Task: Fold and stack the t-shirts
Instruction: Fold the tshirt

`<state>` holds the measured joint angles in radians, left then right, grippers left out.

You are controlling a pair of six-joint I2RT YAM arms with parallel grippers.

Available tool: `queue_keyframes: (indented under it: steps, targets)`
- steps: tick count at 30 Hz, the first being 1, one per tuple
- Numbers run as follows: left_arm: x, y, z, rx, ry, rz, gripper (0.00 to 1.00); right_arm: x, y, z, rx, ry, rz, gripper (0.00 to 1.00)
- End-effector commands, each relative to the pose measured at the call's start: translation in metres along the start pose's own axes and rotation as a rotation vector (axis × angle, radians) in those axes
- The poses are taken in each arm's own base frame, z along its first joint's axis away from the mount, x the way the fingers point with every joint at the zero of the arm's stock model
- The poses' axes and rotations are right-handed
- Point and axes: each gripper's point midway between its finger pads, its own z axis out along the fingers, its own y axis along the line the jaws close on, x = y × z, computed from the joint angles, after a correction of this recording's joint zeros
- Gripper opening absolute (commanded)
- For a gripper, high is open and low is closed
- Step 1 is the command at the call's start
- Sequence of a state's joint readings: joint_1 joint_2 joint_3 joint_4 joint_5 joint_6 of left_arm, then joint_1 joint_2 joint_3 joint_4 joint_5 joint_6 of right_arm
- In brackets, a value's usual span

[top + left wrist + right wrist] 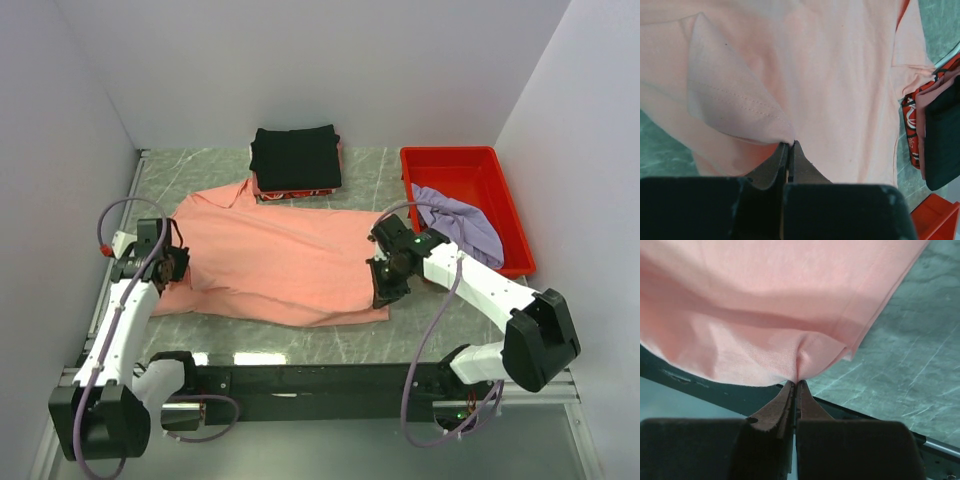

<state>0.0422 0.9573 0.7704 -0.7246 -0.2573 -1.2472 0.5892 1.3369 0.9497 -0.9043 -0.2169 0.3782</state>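
Observation:
The salmon-pink t-shirt (275,262) lies spread across the middle of the table. My left gripper (176,266) is shut on its left edge, pinching a fold of cloth (735,107) at the fingertips. My right gripper (384,290) is shut on the shirt's right hem, where the cloth (790,340) bunches at the tips and hangs lifted above the table. The black t-shirt (295,158) sits in a neat rectangular fold at the back, on other folded cloth; it also shows in the left wrist view (942,140). The lavender-purple t-shirt (460,222) lies crumpled in the red tray (470,165).
The red tray stands at the back right. A red patterned folded cloth (910,127) peeks from under the black shirt. White walls close in the table on the left, back and right. The black base rail (310,378) runs along the near edge.

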Motion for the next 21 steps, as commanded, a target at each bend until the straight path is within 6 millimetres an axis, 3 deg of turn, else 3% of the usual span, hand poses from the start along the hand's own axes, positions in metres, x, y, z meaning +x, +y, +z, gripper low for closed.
queue_keyframes:
  steps: [1,16,20,21]
  targets:
    - [-0.016,-0.043,-0.002,0.113,-0.045,0.009,0.00,-0.027,0.006,-0.009,-0.041,-0.070,0.002,0.00]
    - [-0.012,-0.083,0.046,0.068,-0.044,0.110,0.00,-0.065,-0.012,0.008,0.007,-0.107,0.097,0.00]
    - [-0.003,-0.093,0.061,0.085,-0.005,0.211,0.00,-0.071,-0.020,0.013,0.028,-0.106,0.122,0.00]
    - [0.002,-0.089,0.072,0.058,0.017,0.234,0.01,-0.071,-0.022,0.013,0.036,-0.100,0.127,0.00]
